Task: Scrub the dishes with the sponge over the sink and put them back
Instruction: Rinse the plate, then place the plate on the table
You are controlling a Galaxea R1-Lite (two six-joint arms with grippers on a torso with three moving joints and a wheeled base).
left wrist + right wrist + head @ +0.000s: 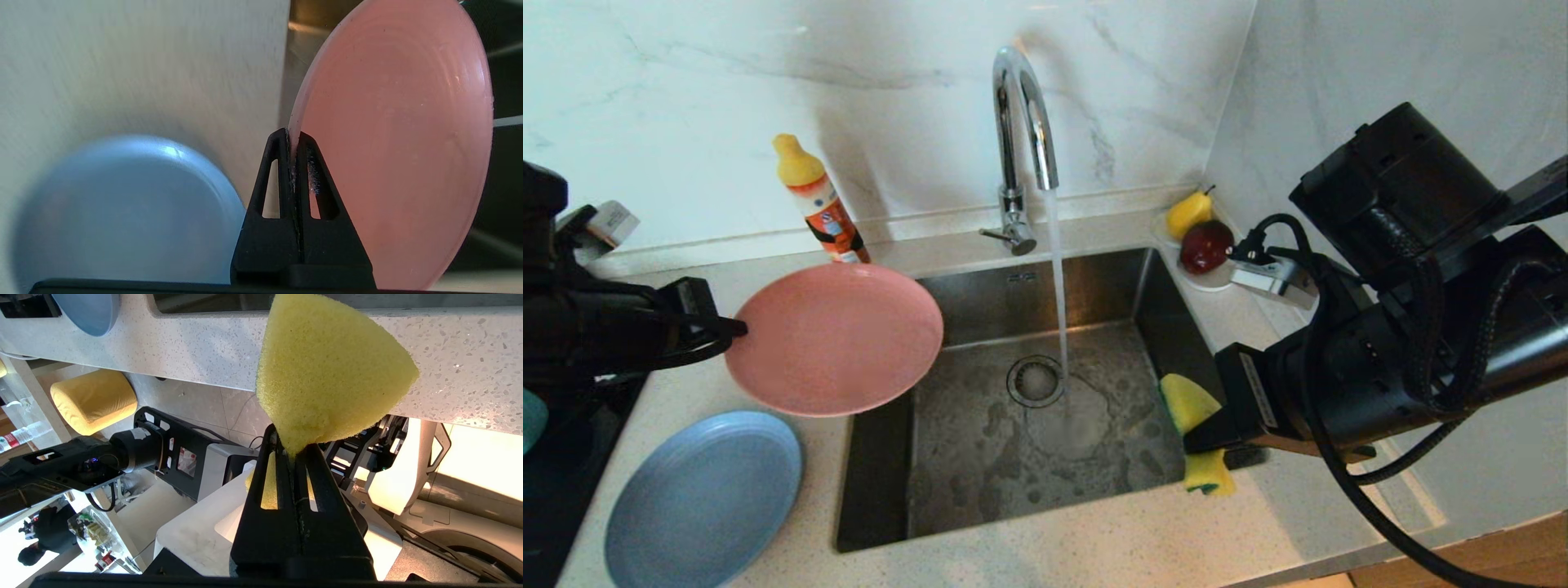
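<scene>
Left pincer [737, 328] is clamped on the near rim of the pink plate [835, 339], which it holds out almost level from the left, half over the tabletop [1094, 547] and half over the sink [1160, 286] corner. Its arm reaches in low from the left edge. Right pincer [1205, 437] pinches the sponge [1188, 404] at the sink's right rim, its arm angled in from the right. Water runs from the tap [1021, 122] onto the basin floor near the drain [1036, 381]. The blue plate [704, 500] lies on the tabletop below the pink one. I judge the step to be carrying the plate away from the basin; next the plate must be set down on the tabletop left of the sink.

From the left wrist, the fingers [278, 183] are pressed together on the pink plate's [400, 143] edge, with the blue plate [126, 208] beside, blurred.

From the right wrist, the fingers [265, 506] squeeze the sponge [327, 375] into a fan, probably by its middle, against the tabletop's [184, 347] front edge.
</scene>
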